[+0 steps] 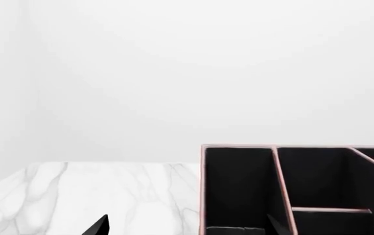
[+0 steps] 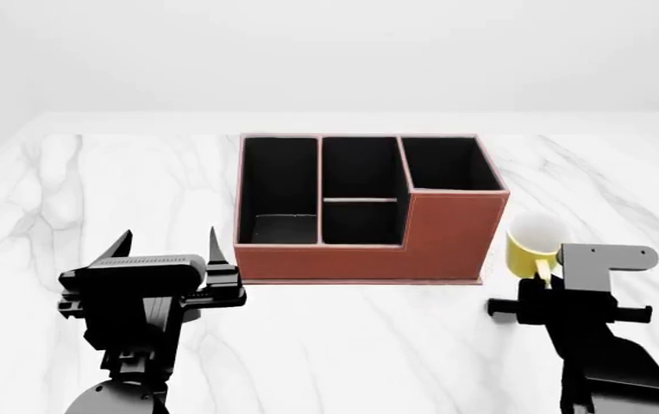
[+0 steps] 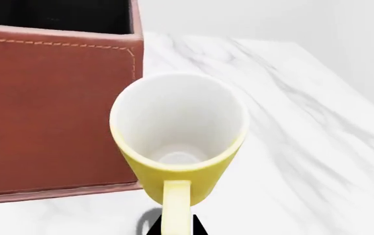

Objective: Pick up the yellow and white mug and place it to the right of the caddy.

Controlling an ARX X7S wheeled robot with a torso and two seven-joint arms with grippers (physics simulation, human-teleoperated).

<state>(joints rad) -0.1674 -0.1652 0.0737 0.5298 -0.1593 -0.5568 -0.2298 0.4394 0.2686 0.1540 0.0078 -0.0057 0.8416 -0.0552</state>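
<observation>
The yellow and white mug (image 2: 533,241) is just right of the caddy (image 2: 445,233), close to its right wall, tilted with its white inside toward me. In the right wrist view the mug (image 3: 180,132) fills the middle, beside the caddy's reddish-brown wall (image 3: 50,107). My right gripper (image 3: 177,228) is shut on the mug's yellow handle, and it shows in the head view (image 2: 540,285) too. I cannot tell whether the mug touches the table. My left gripper (image 2: 166,247) is open and empty, in front of the caddy's left end; the left wrist view shows its fingertips (image 1: 99,226) and the caddy's black compartments (image 1: 239,186).
The white marble table (image 2: 342,345) stretches on all sides, with its far edge against a pale wall. The caddy stands mid-table. Bare marble (image 3: 304,147) lies right of the mug.
</observation>
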